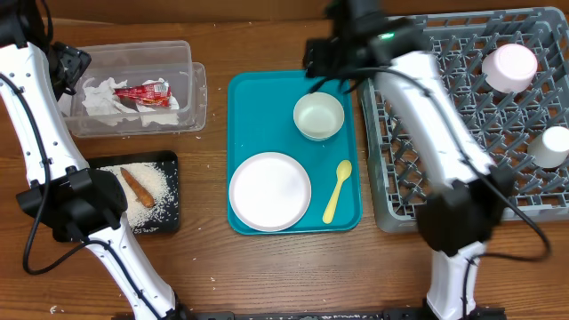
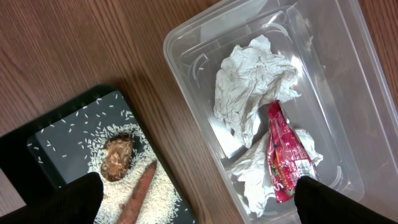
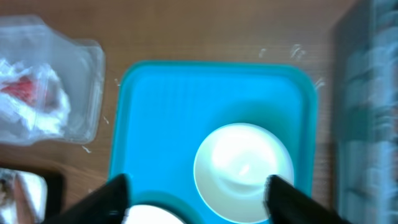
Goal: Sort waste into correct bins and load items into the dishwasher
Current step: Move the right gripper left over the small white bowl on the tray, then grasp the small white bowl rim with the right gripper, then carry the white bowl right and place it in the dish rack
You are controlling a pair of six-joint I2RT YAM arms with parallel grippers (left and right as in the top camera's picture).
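Hovering over bowl (image 3: 242, 171), right tool (image 3: 198, 191) agape

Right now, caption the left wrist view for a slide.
Open left gripper over clear tub of napkins and red wrapper, beside black tray with rice, brown lump, sausage stick.

The right wrist view is blurred throughout, with the grey rack (image 3: 367, 112) only a smear along the right edge and the plate (image 3: 152, 216) cut off by the bottom edge, while overhead the left arm (image 1: 80, 200) covers the black tray's (image 1: 169, 218) left side.
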